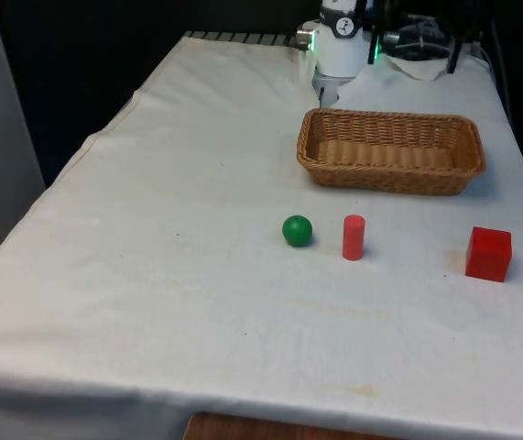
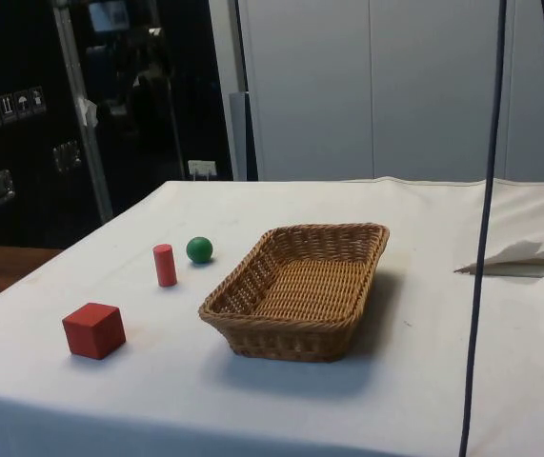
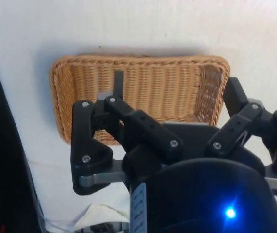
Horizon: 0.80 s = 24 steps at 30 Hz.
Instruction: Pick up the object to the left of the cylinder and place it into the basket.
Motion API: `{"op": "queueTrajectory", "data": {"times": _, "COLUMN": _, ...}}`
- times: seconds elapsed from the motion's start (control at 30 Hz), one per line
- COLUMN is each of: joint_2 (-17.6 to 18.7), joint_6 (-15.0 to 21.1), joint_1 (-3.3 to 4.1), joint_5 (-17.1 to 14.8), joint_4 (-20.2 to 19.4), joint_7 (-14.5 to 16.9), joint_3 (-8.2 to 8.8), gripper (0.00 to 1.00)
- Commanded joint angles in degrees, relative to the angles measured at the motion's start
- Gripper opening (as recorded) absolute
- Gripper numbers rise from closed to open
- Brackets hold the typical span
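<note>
Near middle of tabletop (image 1: 151, 275), green ball (image 1: 297, 230) sits just left of red cylinder (image 1: 354, 237) in front view. Fingers (image 3: 117, 87) spread open, empty, over basket (image 1: 389, 174), ready for reach.

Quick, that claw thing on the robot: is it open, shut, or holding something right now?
Tool: open, holding nothing, hanging above the empty basket.

No readable words, brands or numbers are showing on anything. In the side view, a row of small white pictogram stickers (image 2: 11, 106) is sitting on the dark cabinet (image 2: 24, 124) at about ten o'clock, one resembling an umbrella; the rest cannot be made out.
</note>
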<state>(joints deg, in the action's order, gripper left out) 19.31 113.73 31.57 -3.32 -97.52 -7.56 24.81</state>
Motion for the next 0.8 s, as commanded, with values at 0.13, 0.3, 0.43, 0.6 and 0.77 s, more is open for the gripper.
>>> {"op": "queueTrajectory", "data": {"times": 0.13, "joint_2": 2.5, "joint_6": 1.7, "joint_1": 0.34, "joint_5": -0.1, "joint_4": 0.7, "joint_7": -2.1, "joint_3": -0.92, "gripper": 1.00}}
{"op": "queueTrajectory", "data": {"times": 0.3, "joint_2": 4.2, "joint_6": 2.5, "joint_1": 0.46, "joint_5": -0.1, "joint_4": 1.5, "joint_7": -3.3, "joint_3": -1.49, "gripper": 1.00}}
{"op": "queueTrajectory", "data": {"times": 0.43, "joint_2": 6.6, "joint_6": 3.1, "joint_1": 0.63, "joint_5": -0.1, "joint_4": 3.2, "joint_7": -4.8, "joint_3": -2.12, "gripper": 1.00}}
{"op": "queueTrajectory", "data": {"times": 0.6, "joint_2": 9.1, "joint_6": 3.5, "joint_1": 0.80, "joint_5": -0.2, "joint_4": 5.0, "joint_7": -6.2, "joint_3": -2.69, "gripper": 1.00}}
{"op": "queueTrajectory", "data": {"times": 0.77, "joint_2": 11.6, "joint_6": 3.5, "joint_1": 0.80, "joint_5": -0.4, "joint_4": 7.3, "joint_7": -7.5, "joint_3": -3.27, "gripper": 1.00}}
